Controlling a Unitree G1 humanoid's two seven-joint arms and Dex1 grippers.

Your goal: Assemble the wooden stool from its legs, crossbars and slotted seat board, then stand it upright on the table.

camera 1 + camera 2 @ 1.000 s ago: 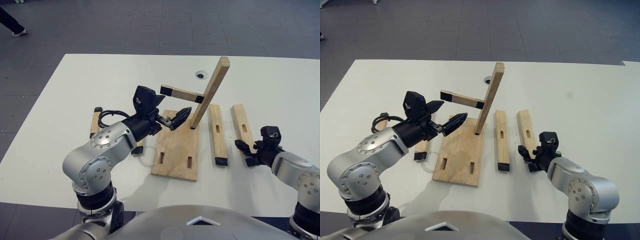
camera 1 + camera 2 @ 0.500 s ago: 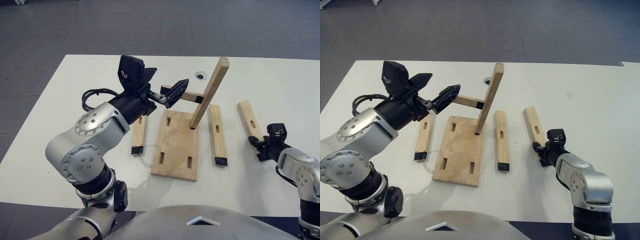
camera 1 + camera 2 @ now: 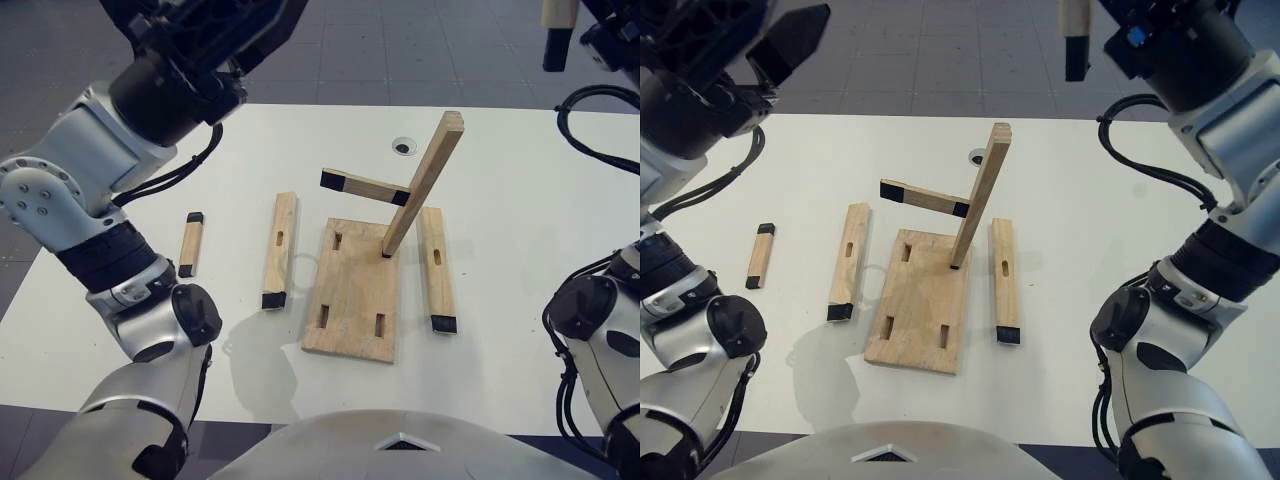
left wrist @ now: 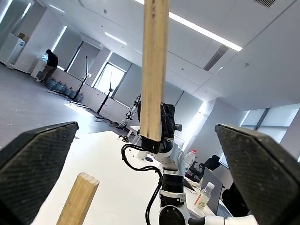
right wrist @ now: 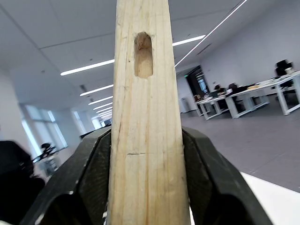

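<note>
The right gripper (image 5: 147, 161) is clamped on a slotted leg (image 5: 145, 93), the left gripper (image 4: 146, 140) has its fingers wide apart (both raised above the table (image 3: 500, 300)), and below, the seat board (image 3: 350, 290) holds one leaning leg (image 3: 425, 180) bearing a crossbar (image 3: 365, 186).

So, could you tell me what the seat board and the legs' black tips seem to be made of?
Seat board: pale, matte, seemingly unvarnished wood, with visible grain. Black tips: matte dark caps or paint on the wooden legs; which, I cannot tell.
</note>
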